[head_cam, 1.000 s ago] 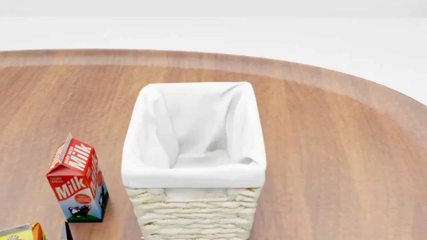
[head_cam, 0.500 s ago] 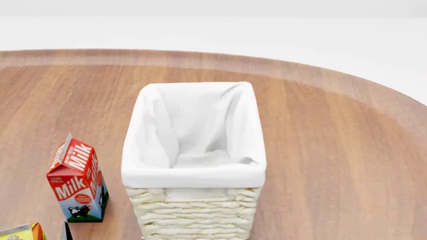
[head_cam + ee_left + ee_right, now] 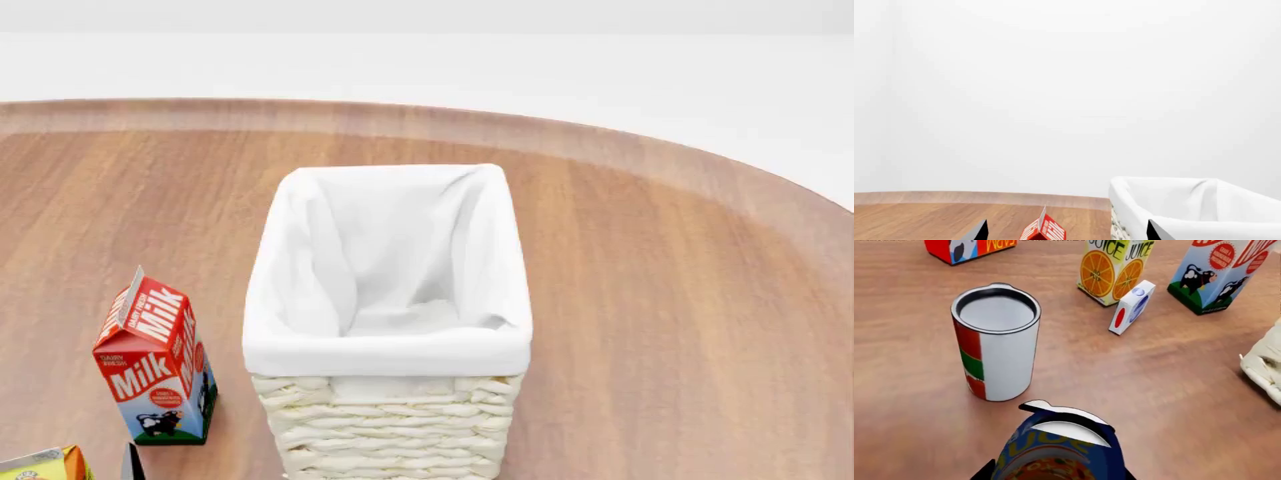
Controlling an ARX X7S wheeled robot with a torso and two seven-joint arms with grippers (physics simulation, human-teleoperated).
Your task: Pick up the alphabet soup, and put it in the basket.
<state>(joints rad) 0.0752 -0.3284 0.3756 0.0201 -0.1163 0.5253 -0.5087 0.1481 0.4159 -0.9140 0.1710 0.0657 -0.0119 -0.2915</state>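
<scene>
In the right wrist view the alphabet soup (image 3: 1061, 450), a blue-labelled can with a pale lid, fills the space between my right gripper's (image 3: 1056, 474) dark fingers. Both fingers press its sides, so the gripper is shut on it. The basket (image 3: 387, 300), cream wicker with a white cloth lining, stands in the middle of the wooden table and shows nothing inside; a corner of it shows in the right wrist view (image 3: 1264, 365). My left gripper (image 3: 1067, 232) is open with its tips wide apart, beside the basket (image 3: 1187, 205) and holding nothing. Neither gripper shows in the head view.
A red-and-green can (image 3: 995, 340) stands upright just beyond the soup. Behind it are an orange juice carton (image 3: 1111, 267), a small white box (image 3: 1131, 307), a milk carton (image 3: 1217, 270) and a red carton (image 3: 967, 247). The milk carton (image 3: 154, 360) stands left of the basket.
</scene>
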